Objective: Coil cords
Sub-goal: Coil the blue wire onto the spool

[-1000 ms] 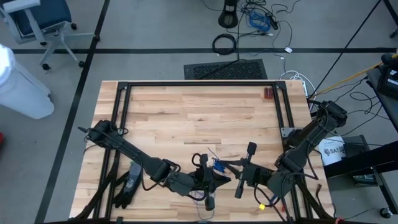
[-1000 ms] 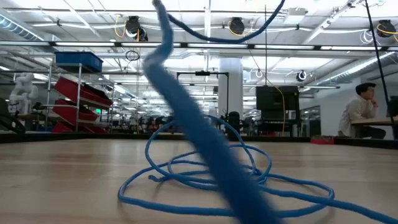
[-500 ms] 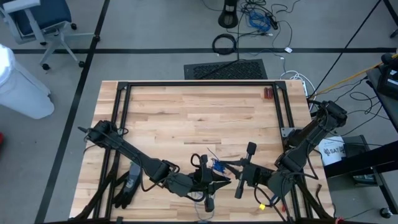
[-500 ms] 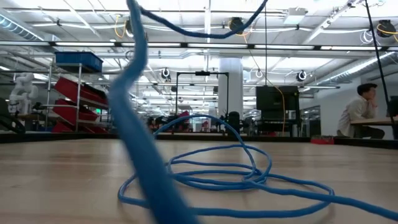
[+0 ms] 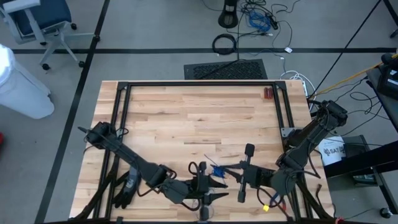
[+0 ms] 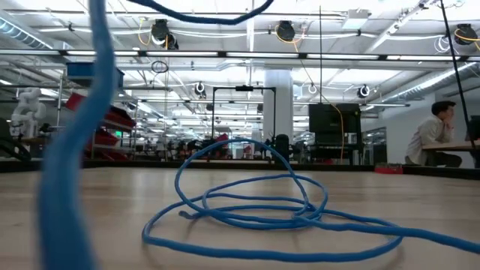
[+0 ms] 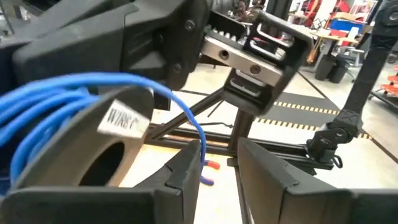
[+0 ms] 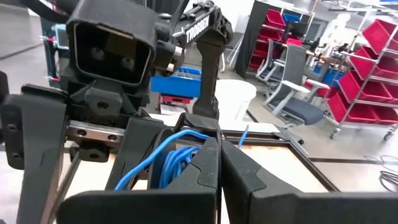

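The cords are one thin blue wire. Part of it is a small bundle [image 5: 217, 169] held up between the two arms near the table's front edge. The rest lies in loose loops [image 6: 247, 210] on the table, and a strand [image 6: 75, 150] rises from these loops. My right gripper [image 5: 225, 171] points level toward the table's left and is shut at the bundle [image 8: 171, 158]. My left gripper [image 7: 217, 168] stands open just in front of the bundle [image 7: 56, 99], with nothing between its fingers. My right gripper is shut on the blue bundle, which shows just past its closed fingers [image 8: 208, 155]. A strand [image 8: 186, 134] runs in at their tips, and the fingers hide the spot they pinch. They come in level from the table's right. The bundle hangs clear of the table, its tail slack.
A black glove [image 5: 127, 183] lies at the front left beside the left arm. A small red object [image 5: 267, 93] sits at the far right. A black rail frame [image 5: 199, 84] borders the wooden top. The middle and far parts of the table are bare wood.
My left gripper has drawn back from the bundle toward the table's near edge. The raised strand, seen close in the low view, has swung from the middle of that picture to its left. The loops on the table have stayed in place.
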`<state>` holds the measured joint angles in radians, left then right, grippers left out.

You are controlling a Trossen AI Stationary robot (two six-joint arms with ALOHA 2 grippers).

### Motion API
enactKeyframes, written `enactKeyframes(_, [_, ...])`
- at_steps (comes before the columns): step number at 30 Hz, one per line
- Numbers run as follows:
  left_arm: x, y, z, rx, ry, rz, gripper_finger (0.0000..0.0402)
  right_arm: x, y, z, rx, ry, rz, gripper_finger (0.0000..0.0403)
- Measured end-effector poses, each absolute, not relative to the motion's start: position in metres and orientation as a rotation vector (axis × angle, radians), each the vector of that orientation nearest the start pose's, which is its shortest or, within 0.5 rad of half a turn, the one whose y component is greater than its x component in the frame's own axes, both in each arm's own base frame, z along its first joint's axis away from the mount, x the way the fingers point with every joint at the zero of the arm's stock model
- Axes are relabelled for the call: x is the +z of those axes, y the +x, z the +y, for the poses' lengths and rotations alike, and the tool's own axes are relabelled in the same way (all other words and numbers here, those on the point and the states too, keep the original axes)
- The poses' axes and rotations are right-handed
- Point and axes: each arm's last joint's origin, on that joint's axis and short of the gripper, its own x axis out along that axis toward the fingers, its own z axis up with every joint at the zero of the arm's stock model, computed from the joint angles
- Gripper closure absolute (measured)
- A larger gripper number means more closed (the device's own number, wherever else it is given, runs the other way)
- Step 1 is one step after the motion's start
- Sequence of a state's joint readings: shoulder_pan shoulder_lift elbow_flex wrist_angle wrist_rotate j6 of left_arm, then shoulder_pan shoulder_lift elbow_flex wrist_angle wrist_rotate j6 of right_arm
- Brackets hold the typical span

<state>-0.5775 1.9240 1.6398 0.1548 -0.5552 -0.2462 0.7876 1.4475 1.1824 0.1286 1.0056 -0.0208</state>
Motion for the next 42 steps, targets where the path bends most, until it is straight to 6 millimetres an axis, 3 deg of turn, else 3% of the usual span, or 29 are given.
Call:
enactKeyframes(20, [0.335,0.370,-0.267,-0.102,-0.033,0.046,0.0285,0.362,0.233,0.223,-0.209,-0.157,-0.003,0.0403])
enactKeyframes(42, [0.331,0.364,-0.274,-0.117,-0.015,0.080,0.0285,0.385,0.202,0.246,-0.127,-0.174,-0.144,0.0403])
